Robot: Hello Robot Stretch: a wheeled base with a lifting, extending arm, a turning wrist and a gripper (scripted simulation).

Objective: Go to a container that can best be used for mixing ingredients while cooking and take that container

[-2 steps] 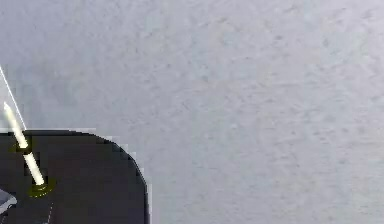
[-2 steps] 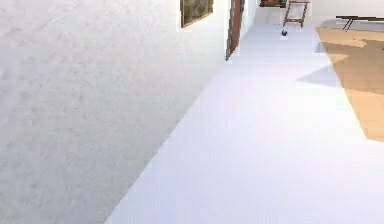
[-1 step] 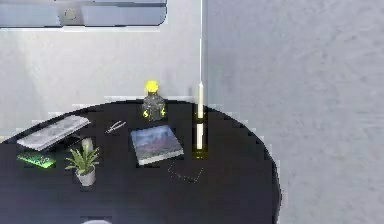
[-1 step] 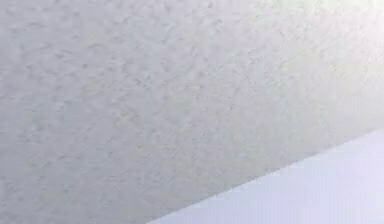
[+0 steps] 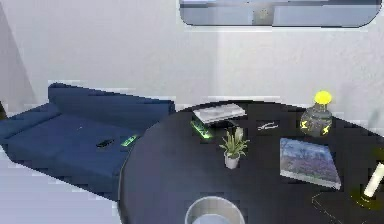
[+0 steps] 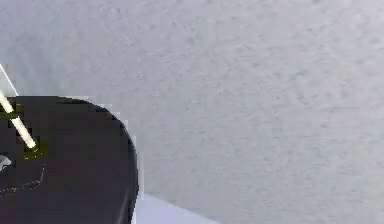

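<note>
Bowl (image 5: 212, 211), grey and round-rimmed, stands at the very bottom of the forward view, on the near edge of the round dark desk (image 5: 165, 165), partly cut off by the frame; of all that lies here it looks the best fit for mixing. Just beyond it a small potted plant (image 5: 233, 148) stands upright; farther back lie a flat grey box (image 5: 218, 112), a book (image 5: 308, 162) and a yellow-topped object (image 5: 320, 114); a blue sofa (image 5: 70, 125) sits well apart at the forward view's left. In the arm side view the desk's rim curves in at the left, carrying a thin pale stick (image 6: 14, 118) near its edge, with bare wall beyond.

How the end effector stands cannot be told from these views.

The main hazard, as I judge it, is closeness: the base seems nearly against the desk, so driving on could bump it and jolt the bowl off the edge; turning to bring the arm's side round may sweep the arm into the pale stick or the plant; a reach set too low could push the bowl away instead of taking it, since a smooth rim likely slips.
</note>
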